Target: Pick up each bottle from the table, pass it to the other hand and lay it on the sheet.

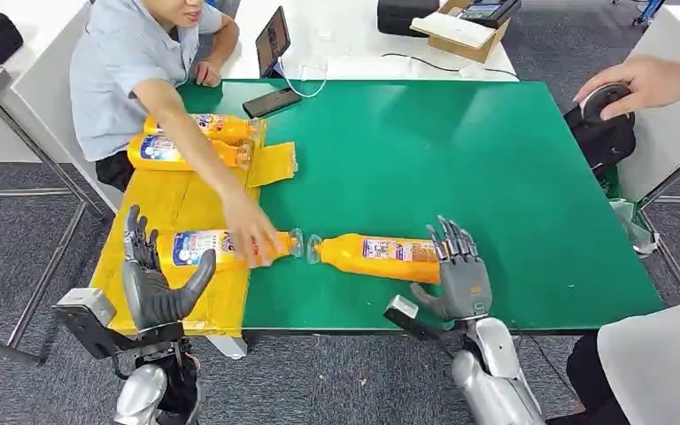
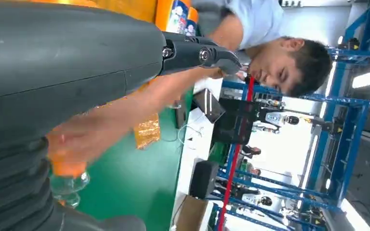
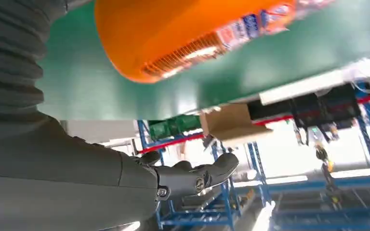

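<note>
Here, green table [image 1: 460, 150] (yellow sheet [image 1: 173, 208] at left), grey carpet [image 1: 18, 248], both hands empty, fingers apart.

The head view was bright and even, with soft light from above. Shadows under the bottle [image 1: 381, 257] on the green table [image 1: 496, 159] were faint and small. The person's hand [image 1: 252, 235] looked a little smeared. In the left wrist view, white glare burned at 3 o'clock, and the left hand [image 2: 67, 57] up close was dark and blurry. In the right wrist view, glare washed out 5 o'clock, and the near bottle was fuzzy.
</note>
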Available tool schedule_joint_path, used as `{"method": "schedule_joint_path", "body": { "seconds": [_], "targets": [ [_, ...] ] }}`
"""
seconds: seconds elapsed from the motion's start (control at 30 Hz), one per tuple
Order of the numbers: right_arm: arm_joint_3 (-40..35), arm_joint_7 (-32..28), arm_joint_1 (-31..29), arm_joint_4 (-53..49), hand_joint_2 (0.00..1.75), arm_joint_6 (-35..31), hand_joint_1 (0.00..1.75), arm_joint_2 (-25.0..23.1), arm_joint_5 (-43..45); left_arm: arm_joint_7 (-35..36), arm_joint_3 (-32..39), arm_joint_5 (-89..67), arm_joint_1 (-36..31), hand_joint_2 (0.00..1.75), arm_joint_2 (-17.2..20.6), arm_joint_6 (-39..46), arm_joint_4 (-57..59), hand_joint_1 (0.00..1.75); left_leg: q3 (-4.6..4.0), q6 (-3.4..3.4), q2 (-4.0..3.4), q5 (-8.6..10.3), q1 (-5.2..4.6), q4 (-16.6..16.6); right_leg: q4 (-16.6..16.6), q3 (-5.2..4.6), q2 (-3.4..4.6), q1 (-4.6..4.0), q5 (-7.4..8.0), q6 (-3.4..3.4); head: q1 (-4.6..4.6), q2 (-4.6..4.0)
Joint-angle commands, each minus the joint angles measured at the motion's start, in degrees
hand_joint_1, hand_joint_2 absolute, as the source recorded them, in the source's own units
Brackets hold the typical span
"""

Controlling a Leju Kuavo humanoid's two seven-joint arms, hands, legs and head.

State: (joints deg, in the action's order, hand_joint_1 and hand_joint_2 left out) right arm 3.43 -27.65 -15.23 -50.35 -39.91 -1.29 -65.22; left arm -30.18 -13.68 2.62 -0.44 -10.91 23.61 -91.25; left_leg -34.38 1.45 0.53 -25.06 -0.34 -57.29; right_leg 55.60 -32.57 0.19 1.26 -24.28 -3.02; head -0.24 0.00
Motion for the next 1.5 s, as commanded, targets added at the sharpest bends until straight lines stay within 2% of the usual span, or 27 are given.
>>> {"method": "schedule_joint_path", "body": {
  "seconds": [0.03,0.17,0.3,0.43,0.77,0.8,0.83,0.87,0.9,0.97,1.03,1.17,1.3,1.33,1.5],
  "targets": [
    [-3.0,5.5,-14.5,27.1,1.75,1.7,0.00,0.9,0.4,4.0,-5.9,-3.8,-6.3,1.75,1.6,3.1,9.1,0.00,0.25,-0.12,-0.24,-0.07,0.11,0.0,-0.1,0.23,0.16,-0.13,0.03,0.18,0.00,0.00],
    [-4.6,7.3,-16.4,29.9,1.75,4.2,0.00,0.4,0.0,4.0,-7.5,-4.6,-8.0,1.75,1.3,3.2,11.8,0.00,0.14,-0.04,0.00,0.02,0.02,0.0,0.0,0.17,-0.03,-0.03,0.00,0.09,0.00,0.00],
    [-5.1,8.1,-16.6,30.4,1.75,4.2,0.00,0.2,-0.5,4.0,-7.8,-4.6,-8.1,1.75,1.4,3.3,11.9,0.00,0.25,-0.11,-0.09,-0.09,0.08,0.0,0.0,0.28,0.04,-0.10,-0.06,0.18,0.00,0.00],
    [-6.4,12.8,-18.0,32.5,1.75,8.4,0.00,0.4,-1.6,4.3,-8.8,-4.7,-8.5,1.75,1.7,3.2,12.2,0.00,0.24,-0.10,-0.05,-0.07,0.07,0.0,0.0,0.27,-0.02,-0.09,-0.06,0.16,0.00,0.00],
    [-8.4,11.7,-18.4,33.3,1.75,11.8,0.02,0.0,-2.5,4.9,-10.3,-4.4,-9.8,1.75,1.5,2.3,13.6,0.00,0.32,-0.08,0.00,0.02,0.09,0.0,-0.1,0.34,-0.11,-0.10,0.00,0.14,0.00,0.00],
    [-8.5,11.6,-18.4,33.4,1.75,12.2,0.10,0.0,-2.5,4.9,-10.3,-4.3,-9.8,1.75,1.5,2.3,13.7,0.00,0.37,-0.05,-0.01,0.03,0.04,0.0,-0.1,0.36,-0.08,-0.04,0.01,0.09,0.02,0.00],
    [-8.9,11.4,-18.3,33.6,1.75,12.8,1.33,0.0,-2.6,5.0,-10.4,-4.3,-9.9,1.75,1.5,2.2,13.9,0.00,0.43,-0.10,-0.04,0.00,0.10,0.0,-0.1,0.45,-0.08,-0.12,0.01,0.16,0.00,0.00],
    [-9.3,11.5,-18.3,33.9,1.75,14.2,1.57,0.2,-3.0,5.0,-10.6,-4.2,-10.0,1.75,1.6,2.1,14.0,0.00,0.49,-0.07,-0.03,0.01,0.07,0.0,-0.1,0.50,-0.07,-0.08,0.01,0.13,0.02,0.00],
    [-9.3,11.5,-18.3,33.9,1.75,14.2,1.57,0.2,-3.0,5.0,-10.6,-4.2,-10.0,1.75,1.6,2.1,14.0,0.00,0.52,-0.11,0.00,0.01,0.11,0.0,-0.1,0.55,-0.12,-0.13,0.01,0.18,0.00,0.00],
    [-9.9,12.0,-18.0,34.0,1.75,15.5,1.69,0.5,-3.3,5.3,-10.9,-3.9,-10.2,1.75,1.6,1.8,14.3,0.00,0.48,-0.05,-0.01,0.03,0.04,0.0,-0.1,0.48,-0.08,-0.05,0.01,0.10,0.00,0.00],
    [-10.8,13.6,-18.1,34.4,1.75,16.8,1.71,0.8,-4.2,6.4,-11.0,-2.7,-10.4,1.75,1.8,0.4,14.6,0.00,0.50,-0.07,-0.02,0.03,0.07,0.0,-0.1,0.49,-0.09,-0.09,0.01,0.12,0.00,0.00],
    [-12.5,17.0,-18.1,35.2,1.75,22.8,1.64,1.5,-5.6,7.6,-11.5,-1.2,-10.5,1.75,2.0,-1.4,14.7,0.00,0.64,-0.06,0.00,0.03,0.07,0.0,-0.1,0.61,-0.13,-0.09,0.01,0.11,0.00,0.00],
    [-12.5,17.0,-17.9,35.0,1.75,22.8,1.64,1.6,-5.6,7.6,-11.5,-1.2,-10.6,1.75,1.9,-1.4,14.7,0.00,0.80,-0.07,-0.09,0.02,0.09,0.0,-0.1,0.74,-0.04,-0.10,0.01,0.10,-0.02,0.00],
    [-11.1,16.4,-17.9,35.1,1.75,26.3,1.75,1.3,-3.7,7.9,-11.7,-0.9,-10.6,1.75,2.1,-1.9,14.8,0.00,0.80,-0.10,-0.01,0.05,0.12,0.1,-0.2,0.76,-0.13,-0.14,0.02,0.14,0.02,0.00],
    [-10.6,13.7,-16.2,33.6,1.75,25.0,1.75,0.3,-1.6,8.9,-11.6,-0.3,-9.4,1.75,2.6,-3.3,14.2,0.00,0.94,-0.11,-0.10,0.03,0.13,0.1,-0.2,0.87,-0.02,-0.14,0.03,0.16,0.00,0.00]
  ]
}}
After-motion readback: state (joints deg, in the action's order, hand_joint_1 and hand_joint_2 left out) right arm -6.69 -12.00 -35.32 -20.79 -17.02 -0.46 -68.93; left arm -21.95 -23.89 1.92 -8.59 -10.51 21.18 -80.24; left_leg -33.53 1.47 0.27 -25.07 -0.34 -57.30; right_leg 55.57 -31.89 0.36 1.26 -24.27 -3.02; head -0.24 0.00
